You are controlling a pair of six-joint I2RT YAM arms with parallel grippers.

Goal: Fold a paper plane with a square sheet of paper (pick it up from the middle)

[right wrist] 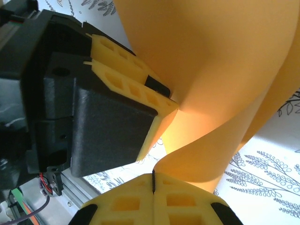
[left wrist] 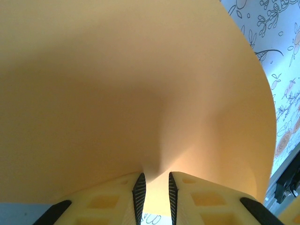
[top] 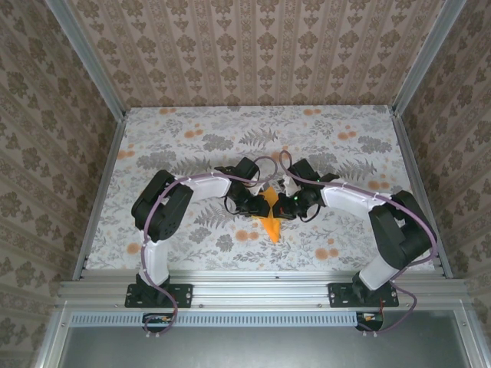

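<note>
While the right hand (right wrist: 153,179) has its pads pressed tight together on a lower edge of the orange sheet (right wrist: 225,70), the left hand (left wrist: 157,180), its jaws only narrowly apart, sits at a puckered ridge of the same sheet just opposite. Gripped by the right hand only, the paper bows upward between the two arms over the middle of the worktop (top: 230,130), its point hanging toward the near edge. This probably lets them form a crease in the air.
</note>
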